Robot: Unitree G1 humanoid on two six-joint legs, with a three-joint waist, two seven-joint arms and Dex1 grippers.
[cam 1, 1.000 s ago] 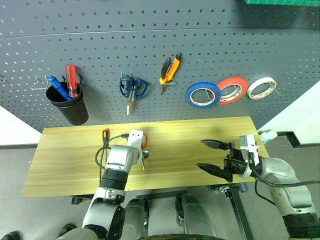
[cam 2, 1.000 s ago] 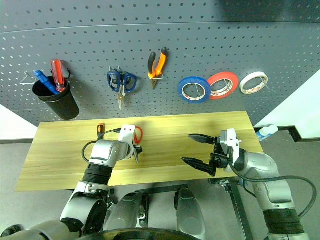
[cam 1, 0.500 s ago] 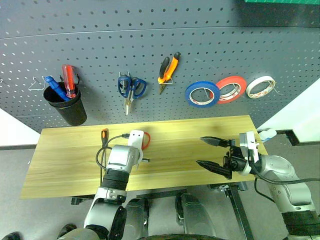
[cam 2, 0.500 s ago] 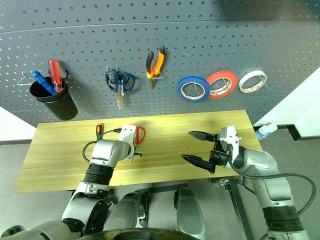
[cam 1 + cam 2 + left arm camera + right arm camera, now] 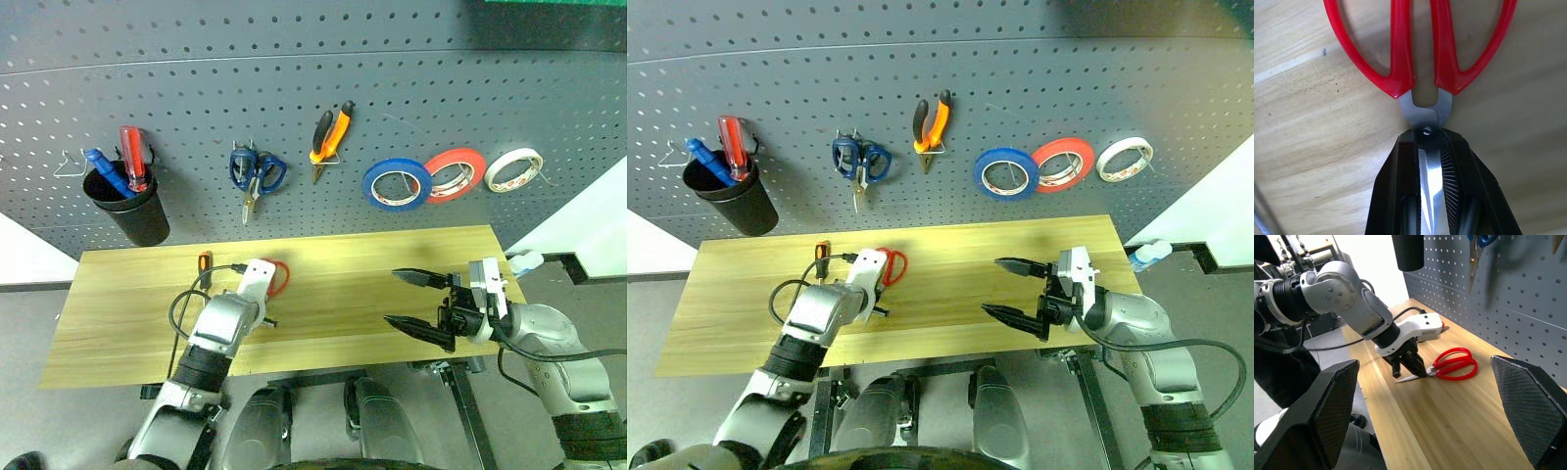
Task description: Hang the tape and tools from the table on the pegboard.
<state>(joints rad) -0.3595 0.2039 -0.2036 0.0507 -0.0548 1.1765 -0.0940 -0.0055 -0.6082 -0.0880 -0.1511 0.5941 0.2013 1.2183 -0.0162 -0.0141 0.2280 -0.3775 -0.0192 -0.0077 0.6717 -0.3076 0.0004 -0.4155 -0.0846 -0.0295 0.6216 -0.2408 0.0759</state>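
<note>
Red scissors [image 5: 1420, 49]: lay flat on the table [image 5: 372, 264], handles toward the pegboard [image 5: 392, 98], blades clamped just below the pivot between the black fingers [image 5: 1454, 166] of the left gripper [image 5: 1428, 147].
Left gripper: closed on the scissors' blades, pointing steeply down at the table; blade tips stuck out past the fingers on the near side in the right wrist view.
Right gripper [image 5: 416, 302]: jaws stood wide apart and held nothing, over the right part of the table, aimed toward the robot's left.
Slim screwdriver [image 5: 205, 262]: on the table, left of the scissors and near the back edge; its orange-and-black handle showed beside the left arm's cable.
Pliers [image 5: 330, 137]: hung on the pegboard, orange and black handles up, right of the blue scissors [image 5: 257, 174].
Blue tape [image 5: 397, 185]: hung on the pegboard, just left of the red-orange roll [image 5: 454, 175], the two overlapping at their edges; the white roll [image 5: 513, 170] hung further right.
Black cup [image 5: 132, 210]: hung at the pegboard's left, holding a thick red screwdriver [image 5: 132, 157] and a blue one [image 5: 104, 168].
</note>
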